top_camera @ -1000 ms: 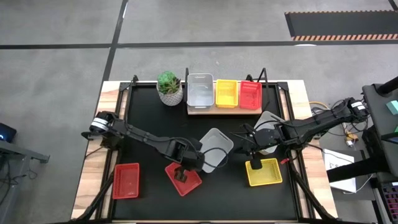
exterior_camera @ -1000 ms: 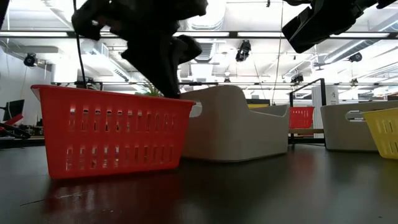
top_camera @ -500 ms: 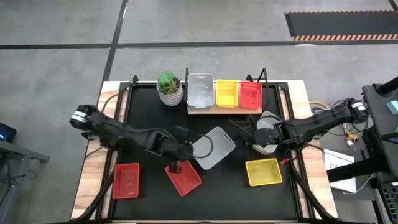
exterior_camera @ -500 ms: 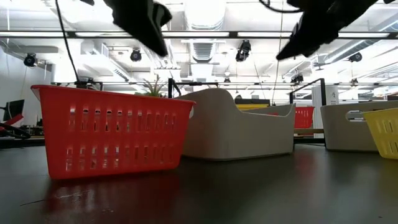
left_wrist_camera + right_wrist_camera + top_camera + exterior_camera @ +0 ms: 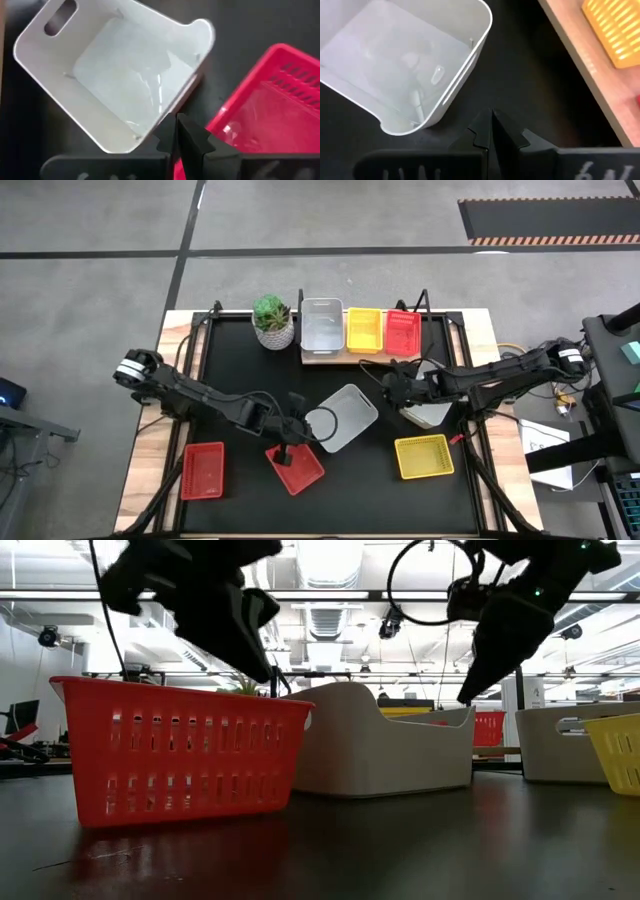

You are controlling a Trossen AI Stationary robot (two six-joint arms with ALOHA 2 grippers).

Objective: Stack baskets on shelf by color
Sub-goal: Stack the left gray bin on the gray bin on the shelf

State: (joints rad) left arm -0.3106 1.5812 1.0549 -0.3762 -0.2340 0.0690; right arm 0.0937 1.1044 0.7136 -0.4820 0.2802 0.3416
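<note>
The shelf (image 5: 360,356) at the table's far edge bears a white basket (image 5: 322,323), a yellow one (image 5: 364,330) and a red one (image 5: 402,332), side by side. On the black mat stand a tilted white basket (image 5: 345,417), a second white one (image 5: 432,413) partly under my right arm, two red baskets (image 5: 296,468) (image 5: 203,470) and a yellow one (image 5: 424,456). My left gripper (image 5: 298,438) is shut and empty, above the gap between the middle white basket (image 5: 115,75) and a red one (image 5: 265,110). My right gripper (image 5: 386,384) is shut and empty, over the mat between that white basket (image 5: 405,65) and the shelf (image 5: 580,55).
A white pot with a green plant (image 5: 272,320) stands left of the shelf. The shelf has thin black uprights at its ends. The wooden table rim (image 5: 150,470) shows around the mat. In the low view the near red basket (image 5: 180,750) and the white basket (image 5: 385,750) stand side by side.
My left gripper has risen from the middle red basket and now hangs above its far edge. My right gripper has left the yellow basket on the mat, come down, and gone toward the table's far edge and a little left, toward the shelf. Both baskets stay in place.
</note>
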